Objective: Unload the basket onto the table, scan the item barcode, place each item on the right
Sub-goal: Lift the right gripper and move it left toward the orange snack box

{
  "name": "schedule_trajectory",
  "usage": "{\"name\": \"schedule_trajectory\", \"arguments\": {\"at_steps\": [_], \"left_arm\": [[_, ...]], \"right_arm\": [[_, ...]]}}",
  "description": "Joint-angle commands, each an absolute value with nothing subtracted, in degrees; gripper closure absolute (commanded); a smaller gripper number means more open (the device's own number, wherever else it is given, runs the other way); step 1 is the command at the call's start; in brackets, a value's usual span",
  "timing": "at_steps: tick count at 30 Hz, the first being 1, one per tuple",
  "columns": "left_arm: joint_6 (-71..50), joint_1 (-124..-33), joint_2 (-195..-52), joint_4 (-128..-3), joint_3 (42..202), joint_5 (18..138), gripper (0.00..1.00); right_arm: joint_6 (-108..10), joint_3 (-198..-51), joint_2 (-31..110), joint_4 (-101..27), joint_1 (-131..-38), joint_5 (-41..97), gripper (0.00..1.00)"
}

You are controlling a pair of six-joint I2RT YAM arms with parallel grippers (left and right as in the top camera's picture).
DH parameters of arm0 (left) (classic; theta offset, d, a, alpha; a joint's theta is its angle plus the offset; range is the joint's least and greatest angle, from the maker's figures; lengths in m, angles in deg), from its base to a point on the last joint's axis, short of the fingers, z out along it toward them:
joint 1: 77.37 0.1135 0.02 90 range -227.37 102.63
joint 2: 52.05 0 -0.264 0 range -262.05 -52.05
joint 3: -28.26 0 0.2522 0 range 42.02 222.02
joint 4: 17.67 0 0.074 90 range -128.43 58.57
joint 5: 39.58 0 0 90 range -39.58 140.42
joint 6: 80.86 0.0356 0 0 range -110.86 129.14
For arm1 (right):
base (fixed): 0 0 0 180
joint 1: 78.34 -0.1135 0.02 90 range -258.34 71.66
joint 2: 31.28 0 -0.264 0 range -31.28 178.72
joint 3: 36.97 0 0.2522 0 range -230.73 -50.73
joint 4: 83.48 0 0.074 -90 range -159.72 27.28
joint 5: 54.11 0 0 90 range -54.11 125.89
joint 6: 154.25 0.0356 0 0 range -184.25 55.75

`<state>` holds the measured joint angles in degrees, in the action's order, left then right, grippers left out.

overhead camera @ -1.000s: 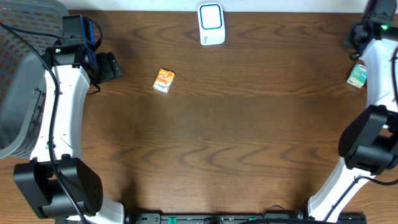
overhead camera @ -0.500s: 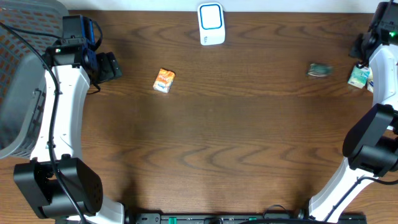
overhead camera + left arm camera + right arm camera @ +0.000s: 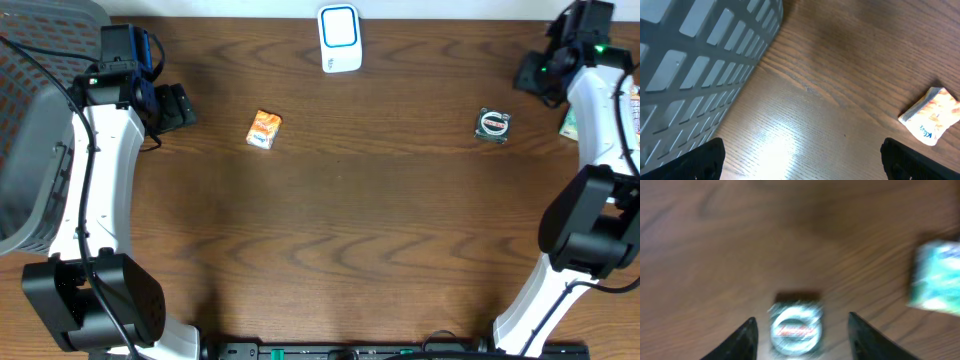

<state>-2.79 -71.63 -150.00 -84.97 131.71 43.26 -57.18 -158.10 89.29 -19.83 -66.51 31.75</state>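
Right of the scanner [image 3: 339,38], a dark packet [image 3: 492,124] lies loose on the bench [image 3: 350,230]. The right fingers [image 3: 742,341] stand apart, empty; the left fingers [image 3: 702,161] gape wide.

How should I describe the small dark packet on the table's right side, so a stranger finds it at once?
On the brown wooden table, look at the far right part. There lies a small dark square packet with a round white-and-red label. The pale green packet nearby has no such round label.
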Motion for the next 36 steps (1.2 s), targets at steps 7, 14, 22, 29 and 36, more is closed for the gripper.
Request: {"name": "schedule_trajectory", "arguments": {"at_steps": [7,14,22,29,36], "left_arm": [[-2.3,-71.5,-150.5,-85.1,131.4,43.4,0.02],[-2.3,-71.5,-150.5,-85.1,131.4,43.4,0.03],[-2.3,-71.5,-150.5,-85.1,131.4,43.4,0.02],[-2.3,-71.5,-150.5,-85.1,131.4,43.4,0.02],[-2.3,-71.5,-150.5,-85.1,131.4,43.4,0.03]], "right_arm": [[-56.5,-148.4,87.9,-22.5,-72.2,28.6,0.84],[-54.8,-137.2,87.9,-36.7,-71.2,31.7,0.95],[-54.8,-129.8,87.9,-47.0,-66.5,33.4,0.94],[-54.8,-129.7,87.9,-45.4,-61.8,41.5,0.96],[-54.4,-132.5,85.4,-43.0,-60.8,34.0,0.96]]}}
